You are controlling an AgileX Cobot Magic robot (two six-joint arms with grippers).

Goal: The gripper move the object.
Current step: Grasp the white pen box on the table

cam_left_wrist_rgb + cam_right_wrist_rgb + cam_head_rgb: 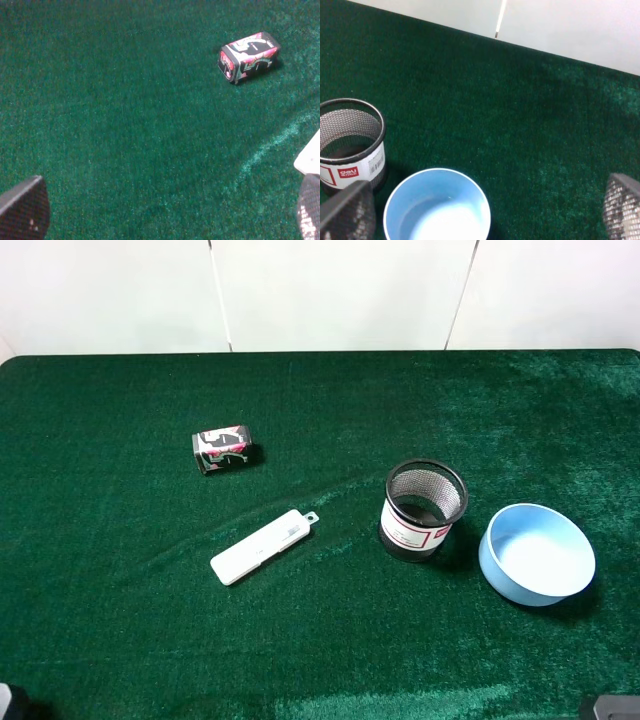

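Green cloth (100, 640); white stick (262, 546) flat, beside spread left pincer (165, 215).

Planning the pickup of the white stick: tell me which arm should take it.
Left, probably. The stick lies left of the middle in the high view, and its end shows beside the left fingers. The right wrist view shows the mesh cup and blue bowl, not the stick.

- Dark green cloth counter (120, 640): velvety, matt nap with paler brushed streaks.
- Slim flat white plastic stick (260, 547): smooth, faintly shiny.
- Black wire-mesh metal cup (408, 532): fine open weave, with a white paper label.
- Light blue round bowl (500, 565): smooth, looks like plastic, soft sheen.
- Small black-pink-white printed box (225, 449): glossy card.
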